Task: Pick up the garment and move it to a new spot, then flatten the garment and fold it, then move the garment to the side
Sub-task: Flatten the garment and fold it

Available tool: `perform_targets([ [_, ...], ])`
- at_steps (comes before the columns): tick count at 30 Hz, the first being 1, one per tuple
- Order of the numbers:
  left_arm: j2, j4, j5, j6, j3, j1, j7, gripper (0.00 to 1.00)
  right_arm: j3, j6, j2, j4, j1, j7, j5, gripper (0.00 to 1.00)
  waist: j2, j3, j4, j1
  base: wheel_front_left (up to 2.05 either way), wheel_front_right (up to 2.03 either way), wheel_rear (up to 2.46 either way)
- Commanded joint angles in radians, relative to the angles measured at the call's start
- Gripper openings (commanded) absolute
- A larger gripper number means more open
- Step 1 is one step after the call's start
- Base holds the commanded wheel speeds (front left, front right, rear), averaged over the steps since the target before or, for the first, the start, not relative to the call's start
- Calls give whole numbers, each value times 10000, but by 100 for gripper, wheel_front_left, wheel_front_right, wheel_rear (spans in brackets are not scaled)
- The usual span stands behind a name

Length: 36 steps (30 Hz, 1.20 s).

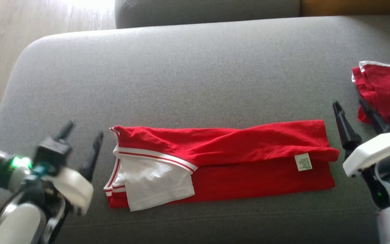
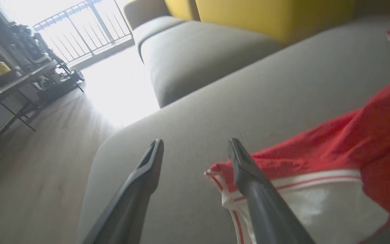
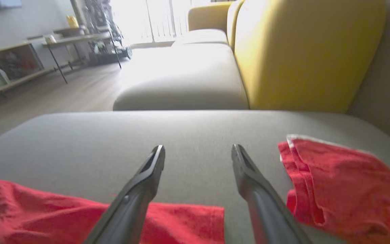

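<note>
Two grippers flank your red garment (image 1: 232, 149), which lies folded in a long band across the grey cushion (image 1: 195, 67). The left gripper (image 1: 83, 133) hangs just off its white-trimmed end and the right gripper (image 1: 349, 105) just off its labelled end, fingers spread, gripping nothing. Another red cloth (image 1: 384, 88) sits far right.

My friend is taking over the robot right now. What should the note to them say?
Left gripper: open, empty, beside the white-trimmed end of the red shirt.
Right gripper: open, empty, beside the label end.
Shirt: lies on the grey sofa cushion, folded lengthwise into a long band. Another red garment sits at the far right.
Done: flattened and folded once lengthwise, it seems.
Left: probably fold it shorter, then move it to the side.
</note>
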Motion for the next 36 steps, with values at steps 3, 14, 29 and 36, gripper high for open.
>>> perform_targets([
  [3,-443,-496,-364,701,1049,-685,-1039,100,375,-2,91,-937,-144,-943,-45,100,-1,-185,-6,1,0,0,0],
  [14,-2373,175,-1263,1754,1684,806,-3686,100,383,-2,841,-1645,1184,-3014,-794,100,-1,-547,-78,1,0,0,0],
  [29,-4091,491,-279,969,2644,2078,-3977,100,147,-2,1229,-929,1861,-3419,-858,100,-1,-539,-185,1,0,0,0],
  [36,-4366,664,230,380,2824,1801,-3979,100,-384,-2,1232,271,1215,-3137,-484,100,-1,-228,-142,1,0,0,0],
])
